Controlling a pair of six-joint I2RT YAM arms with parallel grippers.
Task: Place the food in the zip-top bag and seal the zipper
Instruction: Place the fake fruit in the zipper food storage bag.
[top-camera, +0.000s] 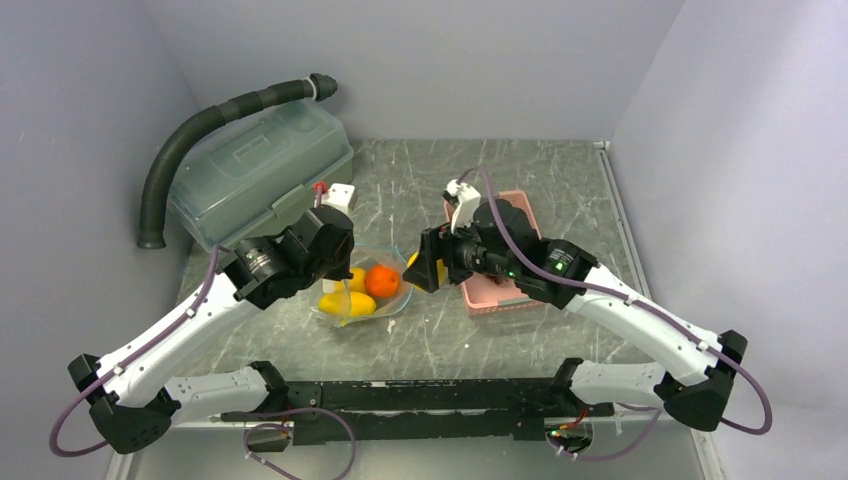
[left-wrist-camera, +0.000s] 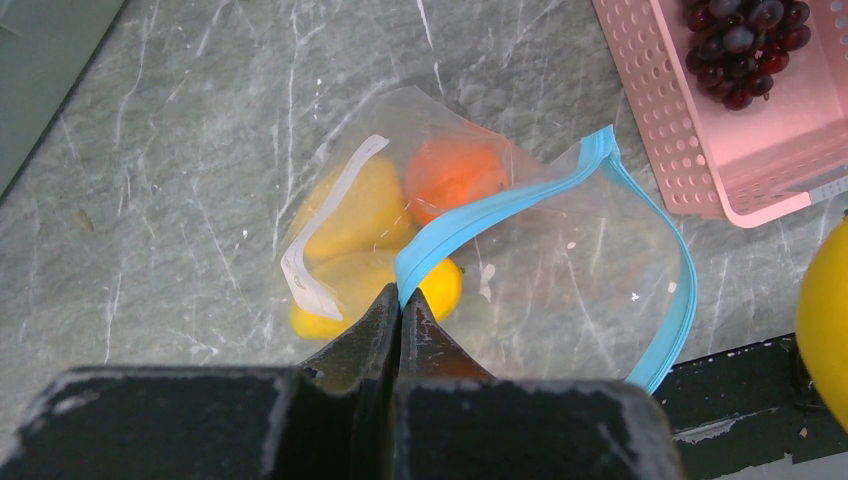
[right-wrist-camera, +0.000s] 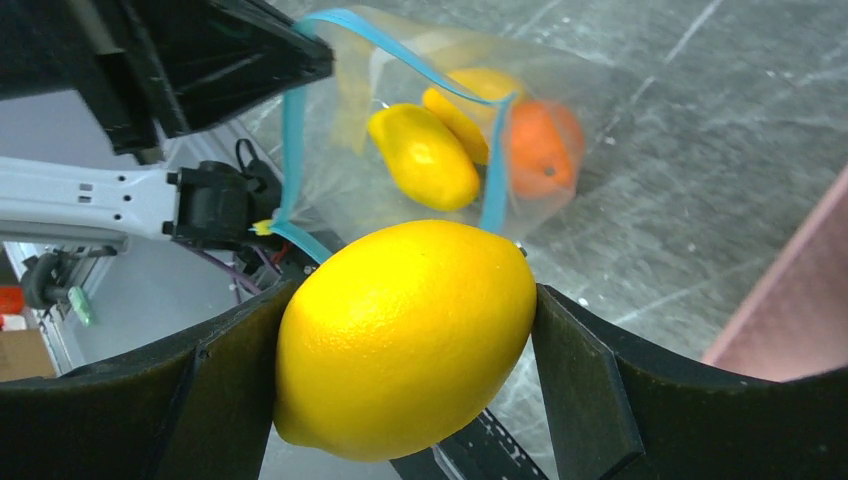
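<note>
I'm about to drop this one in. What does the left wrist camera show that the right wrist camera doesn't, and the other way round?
Left wrist only: the grape bunch lying in the pink basket.

Right wrist only: the right gripper clamped around a yellow fruit, near the bag's mouth.

Both: the zip-top bag with its mouth open. The left gripper is pinched shut on the zipper. Inside are the orange and two yellow pieces.
</note>
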